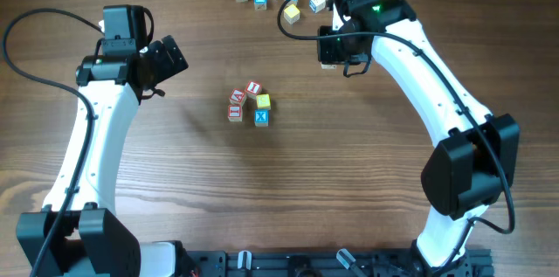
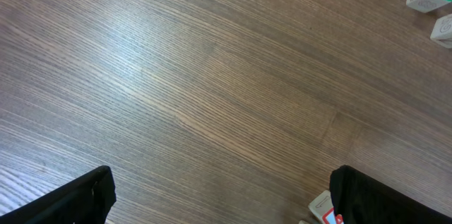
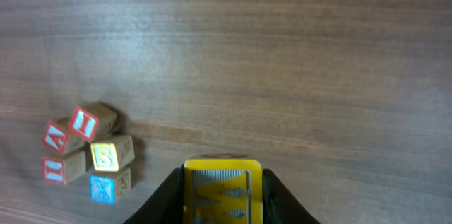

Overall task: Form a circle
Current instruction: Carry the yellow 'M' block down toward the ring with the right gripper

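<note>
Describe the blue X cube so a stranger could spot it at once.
On the wooden table, dead centre, sits a cluster of letter cubes. The blue X cube is at its lower right corner in the overhead view, just below the yellow cube. It alone there shows blue; its neighbours are yellow or red-lettered.

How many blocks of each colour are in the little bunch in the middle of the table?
Red-lettered cubes: 3
Yellow cube: 1
Blue cube: 1
Total: 5
</note>
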Controlling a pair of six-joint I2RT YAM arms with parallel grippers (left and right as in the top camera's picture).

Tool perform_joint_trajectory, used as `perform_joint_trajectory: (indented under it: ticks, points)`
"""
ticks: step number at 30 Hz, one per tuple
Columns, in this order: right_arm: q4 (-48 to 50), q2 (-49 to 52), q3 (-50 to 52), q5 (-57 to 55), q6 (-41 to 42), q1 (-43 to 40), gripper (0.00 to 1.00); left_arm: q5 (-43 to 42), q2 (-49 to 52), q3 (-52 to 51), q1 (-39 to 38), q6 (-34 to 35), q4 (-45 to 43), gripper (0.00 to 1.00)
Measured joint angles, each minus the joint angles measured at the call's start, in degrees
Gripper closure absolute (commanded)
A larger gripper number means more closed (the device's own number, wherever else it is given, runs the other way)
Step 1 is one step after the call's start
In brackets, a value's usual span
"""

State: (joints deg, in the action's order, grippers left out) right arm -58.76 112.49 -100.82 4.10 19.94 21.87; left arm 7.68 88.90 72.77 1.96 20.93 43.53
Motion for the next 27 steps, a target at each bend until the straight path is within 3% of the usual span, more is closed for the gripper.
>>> perform_joint_trajectory:
  ticks: [8, 16, 24, 27]
  points:
    - [3.6, 0.0, 6.6, 0.4, 2.2, 2.6, 0.82, 0.0, 0.0, 0.0, 0.0, 0.0, 0.0, 0.0]
    - [18.6, 0.0, 19.1, -0.2, 2.3, 5.0, 0.8, 0.0, 0.0, 0.0, 0.0, 0.0, 0.0, 0.0]
    - [24.5, 0.0, 24.6, -0.6, -4.4, 6.3, 0.78, 0.0, 0.0, 0.0, 0.0, 0.0, 0.0, 0.0]
    - [24.6, 0.0, 24.6, -0.8, -6.5, 6.3, 0.7, 0.0, 0.0, 0.0, 0.0, 0.0, 0.0, 0.0]
